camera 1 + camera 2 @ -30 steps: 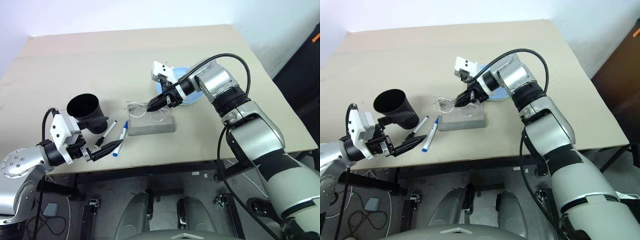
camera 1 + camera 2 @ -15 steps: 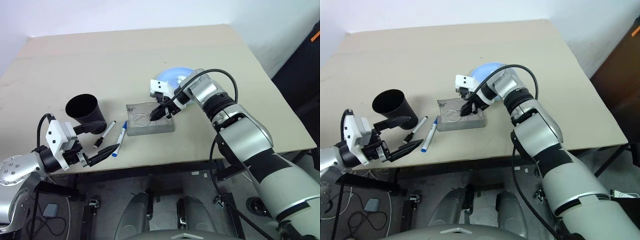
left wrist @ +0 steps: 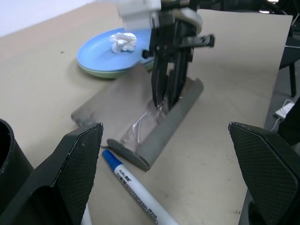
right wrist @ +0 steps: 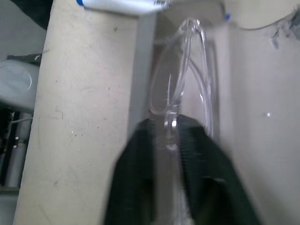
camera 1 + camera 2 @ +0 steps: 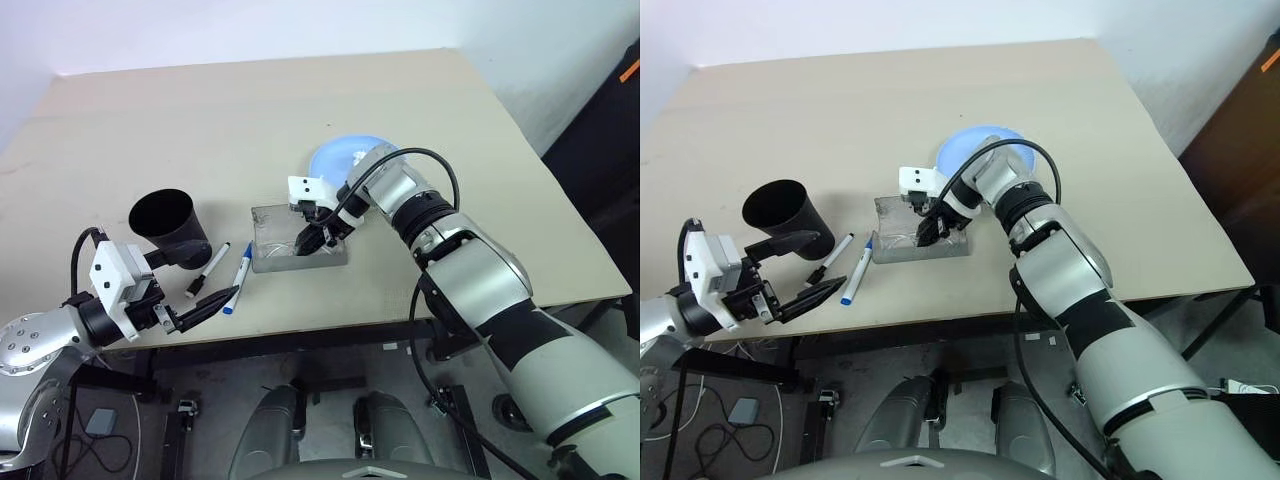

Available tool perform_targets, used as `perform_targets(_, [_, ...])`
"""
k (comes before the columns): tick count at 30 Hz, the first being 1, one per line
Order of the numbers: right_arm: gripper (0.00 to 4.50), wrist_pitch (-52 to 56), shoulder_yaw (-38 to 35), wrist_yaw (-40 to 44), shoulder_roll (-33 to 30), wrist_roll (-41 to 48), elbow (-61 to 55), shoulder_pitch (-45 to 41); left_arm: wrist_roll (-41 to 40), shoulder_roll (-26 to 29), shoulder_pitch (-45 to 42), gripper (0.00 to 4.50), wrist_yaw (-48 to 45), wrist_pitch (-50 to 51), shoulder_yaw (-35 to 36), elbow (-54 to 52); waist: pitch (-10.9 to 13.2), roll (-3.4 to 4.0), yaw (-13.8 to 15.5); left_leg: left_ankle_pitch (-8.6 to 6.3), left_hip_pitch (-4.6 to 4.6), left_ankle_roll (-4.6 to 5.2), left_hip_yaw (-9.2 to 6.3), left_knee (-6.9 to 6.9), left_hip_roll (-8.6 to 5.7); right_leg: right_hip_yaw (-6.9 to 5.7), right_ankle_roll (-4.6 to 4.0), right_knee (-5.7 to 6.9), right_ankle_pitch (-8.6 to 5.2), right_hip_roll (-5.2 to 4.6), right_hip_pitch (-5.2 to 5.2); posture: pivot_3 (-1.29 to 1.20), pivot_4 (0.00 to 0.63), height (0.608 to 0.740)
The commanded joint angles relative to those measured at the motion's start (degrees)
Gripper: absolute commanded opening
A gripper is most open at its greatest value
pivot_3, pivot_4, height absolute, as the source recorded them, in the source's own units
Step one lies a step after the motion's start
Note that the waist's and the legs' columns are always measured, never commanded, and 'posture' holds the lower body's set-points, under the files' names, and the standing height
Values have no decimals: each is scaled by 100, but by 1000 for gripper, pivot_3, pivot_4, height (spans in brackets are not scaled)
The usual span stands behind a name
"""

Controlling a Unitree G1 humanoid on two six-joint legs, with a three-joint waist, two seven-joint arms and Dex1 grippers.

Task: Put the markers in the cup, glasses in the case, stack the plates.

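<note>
Lowering complete: the right claw (image 5: 308, 240) has carried the glasses (image 3: 149, 123) down from above the case (image 5: 297, 252) into its open tray, fingers now slightly parted around the frame, so release looks under way. Left claw (image 5: 200, 305) hangs wide and empty near the markers (image 5: 243, 278) lying beside the cup (image 5: 168, 227) on the tabletop (image 5: 200, 120).

The right arm reaches across the table's middle, its gripper (image 5: 309, 236) pointing steeply down, fingers (image 4: 140, 173) slightly parted. The left gripper (image 5: 205, 305) sits level off the near edge, jaws spread wide.
</note>
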Motion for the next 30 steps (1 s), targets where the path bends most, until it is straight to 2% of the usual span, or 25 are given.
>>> perform_targets(1, [2185,-28,-152,-188,29,-51,15,-71,-30,57,-88,4500,38,11,35,-173,0,0,2,1,0,-1,0,-2,0,0,0,0,0,0,-1,0,150,712])
perform_targets(6, [3895,0,-285,-210,-15,-29,26,-141,-21,47,-175,4500,24,32,-5,-112,0,0,-4,3,0,-5,0,-6,0,0,1,0,0,1,-1,0,150,712])
perform_targets(18, [3895,409,-559,-53,-29,0,43,-336,89,3,-336,4500,-163,-129,-134,227,0,0,-7,5,1,-6,0,-5,0,0,-1,0,3,2,1,0,150,712])
perform_targets(30, [3895,963,-518,488,68,-94,42,-373,240,-131,-223,4500,-439,-498,-129,558,0,-1,-10,5,2,-6,1,-4,0,1,-3,1,4,2,0,0,150,712])
